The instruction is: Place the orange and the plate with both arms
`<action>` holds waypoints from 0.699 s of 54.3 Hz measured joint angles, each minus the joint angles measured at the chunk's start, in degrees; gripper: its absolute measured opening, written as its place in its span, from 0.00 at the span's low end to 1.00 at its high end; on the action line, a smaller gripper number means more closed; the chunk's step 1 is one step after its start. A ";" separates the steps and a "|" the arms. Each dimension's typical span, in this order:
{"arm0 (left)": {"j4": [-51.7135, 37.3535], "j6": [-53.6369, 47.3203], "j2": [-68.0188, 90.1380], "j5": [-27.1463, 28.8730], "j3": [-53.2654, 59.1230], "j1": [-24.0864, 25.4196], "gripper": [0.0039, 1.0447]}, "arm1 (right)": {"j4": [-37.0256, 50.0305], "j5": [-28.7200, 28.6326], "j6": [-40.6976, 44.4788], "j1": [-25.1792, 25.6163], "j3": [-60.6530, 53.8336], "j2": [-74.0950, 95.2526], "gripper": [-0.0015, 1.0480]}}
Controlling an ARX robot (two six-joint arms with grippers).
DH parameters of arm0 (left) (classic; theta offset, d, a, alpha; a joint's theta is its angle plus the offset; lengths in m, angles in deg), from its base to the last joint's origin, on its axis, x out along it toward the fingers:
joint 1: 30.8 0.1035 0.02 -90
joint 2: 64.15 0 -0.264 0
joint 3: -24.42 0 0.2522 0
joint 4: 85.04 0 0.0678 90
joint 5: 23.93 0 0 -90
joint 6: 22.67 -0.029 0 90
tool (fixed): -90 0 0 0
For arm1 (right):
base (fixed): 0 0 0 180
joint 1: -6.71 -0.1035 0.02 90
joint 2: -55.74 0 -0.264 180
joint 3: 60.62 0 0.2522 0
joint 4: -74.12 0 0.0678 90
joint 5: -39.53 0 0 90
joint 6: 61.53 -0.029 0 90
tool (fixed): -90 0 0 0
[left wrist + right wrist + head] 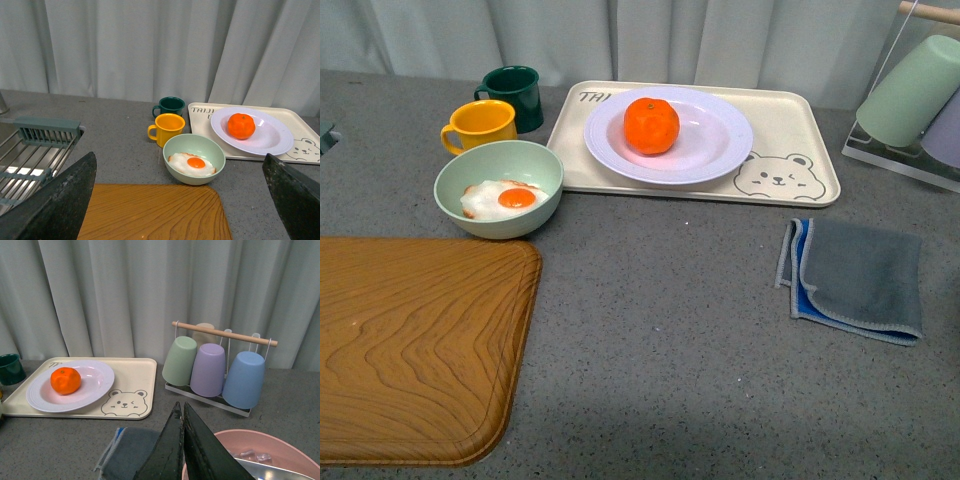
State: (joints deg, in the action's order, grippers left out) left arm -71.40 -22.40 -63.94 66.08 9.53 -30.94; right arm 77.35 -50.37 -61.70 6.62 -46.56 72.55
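Left gripper (182, 200) spread wide over a wooden board (155, 212); beyond its fingers, green bowl (194, 159), orange (241, 125) on plate (270, 137).

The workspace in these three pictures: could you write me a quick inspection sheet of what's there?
Surface: grey speckled counter.
Job's things: orange sits on the white plate, which rests on the bear-print tray.
Clutter: green bowl with fried egg, yellow mug, dark green mug, wooden tray, grey cloth, cup rack, pink basin.
Pincers: left pincer open; right pincer shut, empty.
Cables: nothing seen.
Surroundings: pale curtain, sink rack.
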 joint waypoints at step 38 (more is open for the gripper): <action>0.00 0.00 -0.02 0.00 0.00 0.00 0.94 | -16.76 -0.15 0.00 0.00 0.04 -16.52 0.01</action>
State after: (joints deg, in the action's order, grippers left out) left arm -71.40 -22.40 -63.96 66.08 9.53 -30.94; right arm 60.59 -50.52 -61.70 6.62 -46.52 56.03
